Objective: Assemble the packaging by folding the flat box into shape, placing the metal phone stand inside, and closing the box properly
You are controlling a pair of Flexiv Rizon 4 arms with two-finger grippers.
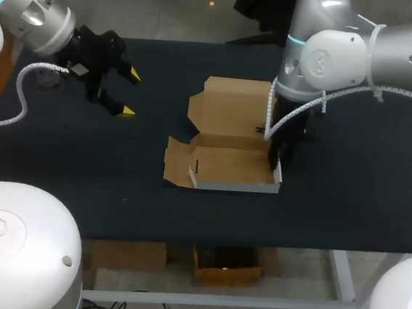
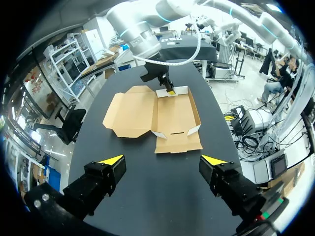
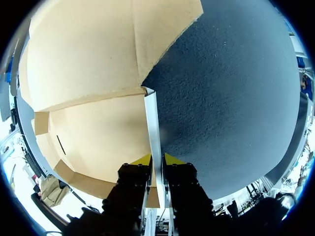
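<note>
1. At the upper left of the head view, the left gripper (image 1: 129,92) hangs over the dark table (image 1: 66,163), well apart from the box. Its yellow-tipped fingers are spread wide with nothing between them. It looks parked out of the way, leaving the folding to the other arm.
2. In the middle of the frame lies the cardboard box (image 1: 228,153), only partly formed. The lid panel (image 1: 233,102) lies flat on the table toward the far edge. The left side flap (image 1: 176,162) splays outward, and the near wall (image 1: 232,185) stands up, showing a white edge.
3. At the box's right end, the right gripper (image 1: 279,165) comes down from the arm entering at the upper right. Its own wrist view shows the two fingers closed from either side on the thin right side wall (image 3: 153,132), one tip inside the box and one outside. The pinch probably serves to stand that wall upright and square it against the near wall.
4. The box holds nothing: every view shows only bare cardboard on its floor.
5. The metal phone stand cannot be seen anywhere on the table. Shaping the box therefore seems to be the step in hand, with placing the stand and closing the box not yet done.
</note>
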